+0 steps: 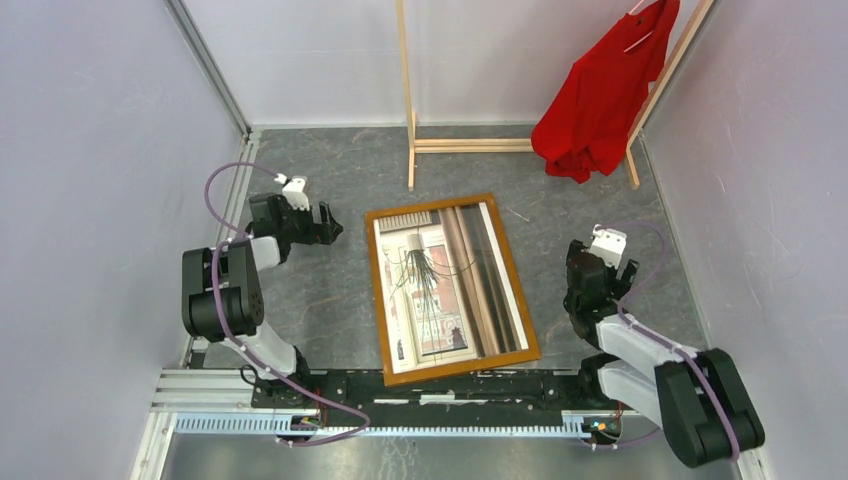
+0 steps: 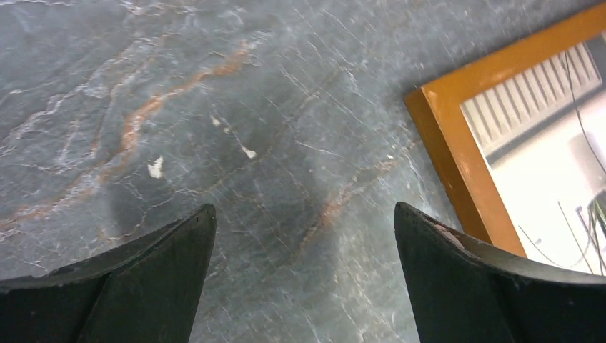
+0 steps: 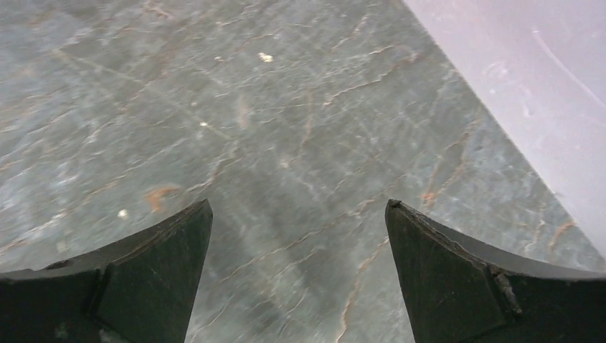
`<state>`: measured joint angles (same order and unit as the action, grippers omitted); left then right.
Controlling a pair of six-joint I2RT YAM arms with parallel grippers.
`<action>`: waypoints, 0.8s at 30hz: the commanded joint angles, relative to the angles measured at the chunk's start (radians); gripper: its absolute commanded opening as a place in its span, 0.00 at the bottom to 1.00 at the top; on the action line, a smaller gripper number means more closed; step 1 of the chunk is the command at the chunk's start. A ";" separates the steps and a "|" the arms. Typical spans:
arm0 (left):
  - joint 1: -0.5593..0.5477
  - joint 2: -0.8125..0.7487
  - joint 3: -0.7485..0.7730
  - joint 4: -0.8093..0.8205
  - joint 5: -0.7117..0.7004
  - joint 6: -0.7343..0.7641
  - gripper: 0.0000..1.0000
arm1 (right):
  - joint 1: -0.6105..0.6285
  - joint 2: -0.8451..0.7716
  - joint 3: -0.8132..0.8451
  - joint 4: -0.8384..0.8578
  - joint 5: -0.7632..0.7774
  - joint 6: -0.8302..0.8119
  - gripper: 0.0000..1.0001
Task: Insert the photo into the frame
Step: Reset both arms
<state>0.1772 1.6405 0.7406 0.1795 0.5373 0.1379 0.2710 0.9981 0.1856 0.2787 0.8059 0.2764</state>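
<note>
The orange-brown wooden frame lies flat in the middle of the grey table. The photo of a window with a spiky plant lies inside it, face up. In the left wrist view a corner of the frame and the radiator part of the photo show at the right. My left gripper is open and empty, just left of the frame's far left corner; its gap holds only table. My right gripper is open and empty, right of the frame, over bare table.
A pale wooden clothes rack stands at the back with a red shirt hanging from its right side. Pale lavender walls close in on the left, back and right. A metal rail runs along the near edge.
</note>
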 commanded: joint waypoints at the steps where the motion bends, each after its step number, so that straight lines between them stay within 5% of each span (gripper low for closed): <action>1: 0.019 0.035 -0.100 0.445 0.004 -0.200 1.00 | -0.025 0.111 -0.072 0.427 0.159 -0.167 0.98; 5: 0.020 0.036 -0.140 0.512 -0.024 -0.211 1.00 | -0.032 0.226 -0.159 0.769 0.159 -0.298 0.98; 9: 0.019 -0.024 -0.230 0.618 -0.086 -0.230 1.00 | -0.045 0.293 -0.208 0.936 0.118 -0.328 0.98; 16: -0.021 -0.156 -0.641 1.250 -0.153 -0.193 1.00 | -0.048 0.318 -0.312 1.166 -0.172 -0.452 0.98; 19: -0.041 -0.055 -0.647 1.377 -0.198 -0.201 1.00 | -0.047 0.434 -0.339 1.373 -0.222 -0.510 0.98; 22: -0.100 -0.112 -0.535 1.057 -0.255 -0.119 1.00 | -0.075 0.385 -0.276 1.150 -0.275 -0.462 0.98; 24: -0.111 -0.078 -0.518 1.084 -0.265 -0.131 1.00 | -0.088 0.388 -0.276 1.160 -0.288 -0.458 0.98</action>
<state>0.0998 1.5620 0.1413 1.2423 0.3511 -0.0433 0.2119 1.3956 0.0139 1.3899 0.6060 -0.1661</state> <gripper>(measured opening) 0.997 0.982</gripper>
